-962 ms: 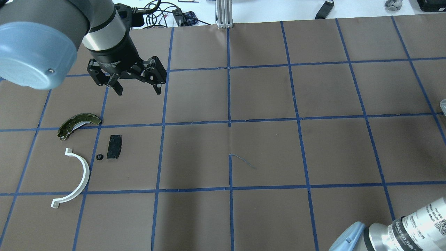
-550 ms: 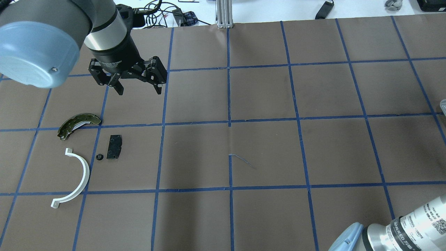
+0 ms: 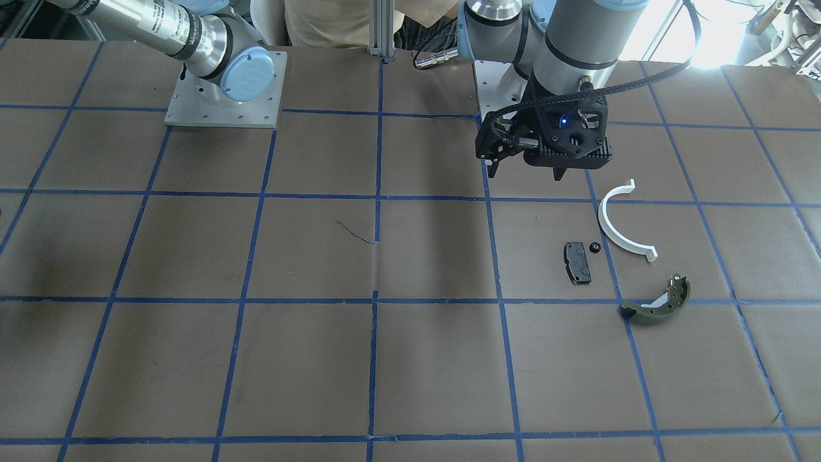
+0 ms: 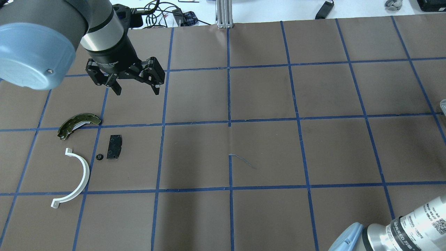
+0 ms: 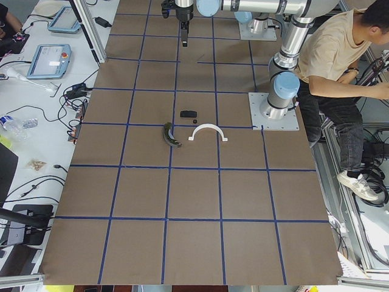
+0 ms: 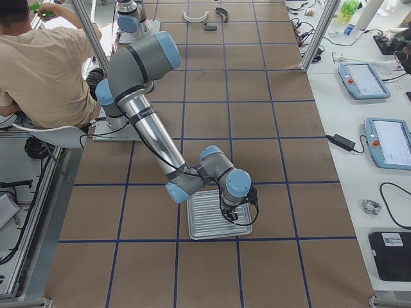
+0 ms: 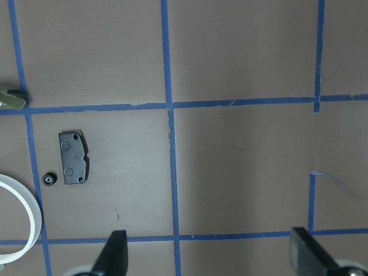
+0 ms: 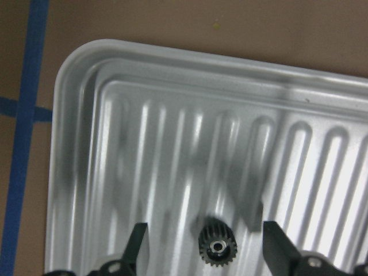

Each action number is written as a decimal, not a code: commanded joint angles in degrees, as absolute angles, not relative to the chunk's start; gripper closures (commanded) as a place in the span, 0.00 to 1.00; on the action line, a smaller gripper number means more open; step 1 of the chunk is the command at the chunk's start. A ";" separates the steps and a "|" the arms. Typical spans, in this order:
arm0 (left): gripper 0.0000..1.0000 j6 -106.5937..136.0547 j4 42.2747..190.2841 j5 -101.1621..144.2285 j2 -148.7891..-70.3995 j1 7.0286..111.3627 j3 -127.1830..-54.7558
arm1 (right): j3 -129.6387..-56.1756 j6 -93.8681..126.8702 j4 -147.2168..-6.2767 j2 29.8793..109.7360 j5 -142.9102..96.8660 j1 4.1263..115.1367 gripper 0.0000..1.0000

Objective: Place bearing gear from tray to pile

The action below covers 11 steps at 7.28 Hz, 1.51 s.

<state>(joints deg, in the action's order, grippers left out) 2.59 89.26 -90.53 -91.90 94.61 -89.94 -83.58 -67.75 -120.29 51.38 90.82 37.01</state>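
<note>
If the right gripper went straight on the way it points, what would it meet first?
Probably the bearing gear on the tray, lying just ahead of the open right gripper; depth unclear.

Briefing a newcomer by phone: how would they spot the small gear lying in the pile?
On the brown gridded table, find the pile near the left gripper. Between the white half-ring and the black pad lies the gear, close beside the pad: tiny and round, far smaller than its neighbours.

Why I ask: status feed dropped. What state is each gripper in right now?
Left gripper: open, holding nothing.
Right gripper: open, one finger on either side of the bearing gear on the tray, not gripping it.
</note>
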 commanded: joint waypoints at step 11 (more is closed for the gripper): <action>0.00 2.20 89.21 -90.62 -91.93 94.48 -89.47 | -83.58 -66.89 -119.19 52.72 92.11 37.18 0.92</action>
